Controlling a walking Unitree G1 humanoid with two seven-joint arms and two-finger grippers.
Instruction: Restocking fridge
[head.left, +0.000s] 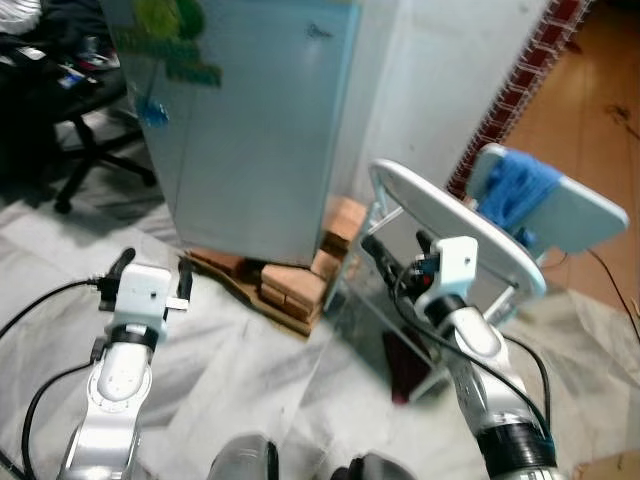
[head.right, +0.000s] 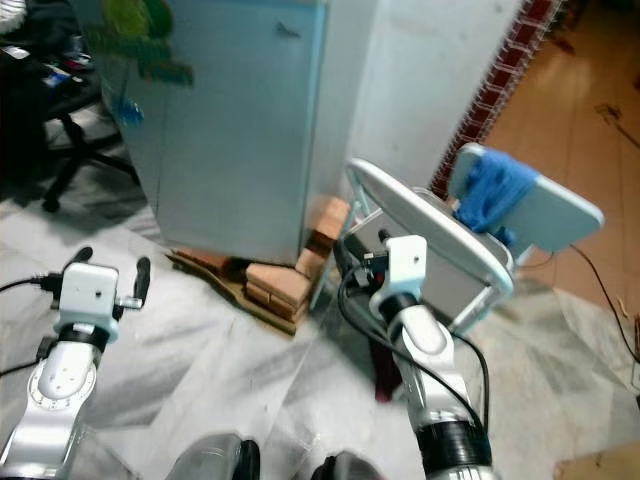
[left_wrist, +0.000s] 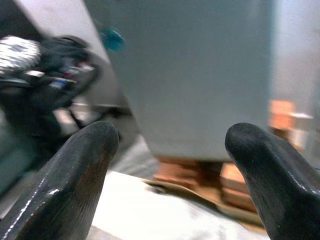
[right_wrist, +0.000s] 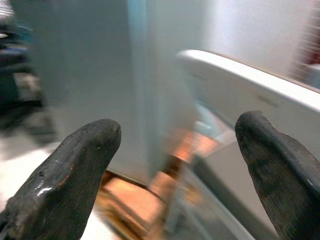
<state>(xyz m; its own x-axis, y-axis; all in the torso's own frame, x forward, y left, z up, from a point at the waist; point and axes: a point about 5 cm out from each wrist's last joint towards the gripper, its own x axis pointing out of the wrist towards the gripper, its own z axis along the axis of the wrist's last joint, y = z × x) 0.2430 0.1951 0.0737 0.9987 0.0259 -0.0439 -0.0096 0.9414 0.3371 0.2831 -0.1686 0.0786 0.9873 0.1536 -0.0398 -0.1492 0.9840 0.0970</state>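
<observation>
Count: one pale blue fridge, one white chair, one blue cloth, one office chair, two grippers: left gripper, right gripper.

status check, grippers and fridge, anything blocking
Left gripper and right gripper open, empty. Fridge door shut, propped on bricks. White chair beside it, crowding the right arm.

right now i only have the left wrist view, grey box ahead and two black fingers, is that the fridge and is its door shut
Observer: Yes. The head view shows the fridge with its door closed, standing on bricks.
Operator: anything to the right of it
Observer: A white chair stands beside it, with a blue cloth draped on its back.
Operator: where is my right gripper
Observer: The right gripper is raised in front of that chair, fingers open and holding nothing.
Operator: left side clear
Observer: No. A black office chair stands to the fridge's left.
</observation>
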